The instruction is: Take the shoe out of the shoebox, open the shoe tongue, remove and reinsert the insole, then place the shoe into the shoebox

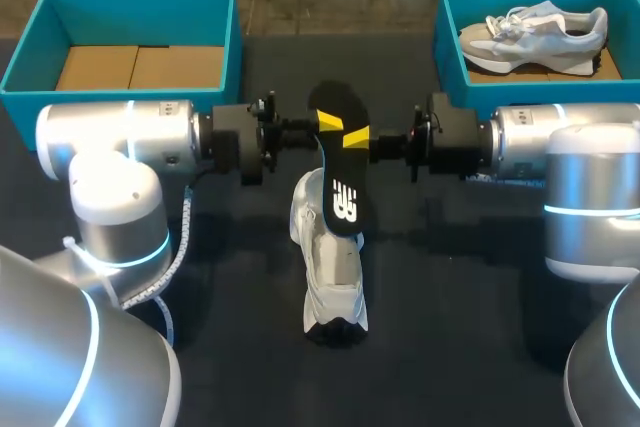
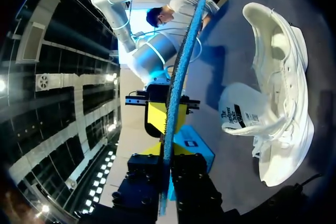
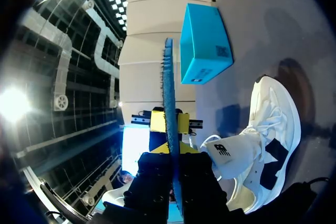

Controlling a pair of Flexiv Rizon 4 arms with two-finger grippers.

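A black insole (image 1: 338,172) with a blue underside hangs on edge above the white shoe (image 1: 330,267), which lies on the dark table with its tongue pulled up. My left gripper (image 1: 325,125) and right gripper (image 1: 358,137) meet at the insole's upper part from opposite sides, each shut on it. In the left wrist view the insole's edge (image 2: 181,77) runs up from between my own gripper (image 2: 167,166), with the shoe (image 2: 278,103) beside it. The right wrist view shows the same edge (image 3: 169,93) pinched in that gripper (image 3: 176,166), next to the shoe (image 3: 268,145).
A teal shoebox (image 1: 20,72) with a cardboard bottom stands at the back left. A second teal shoebox (image 1: 448,42) at the back right holds a grey and white shoe (image 1: 540,32). One teal box (image 3: 202,43) shows beyond the insole in the right wrist view.
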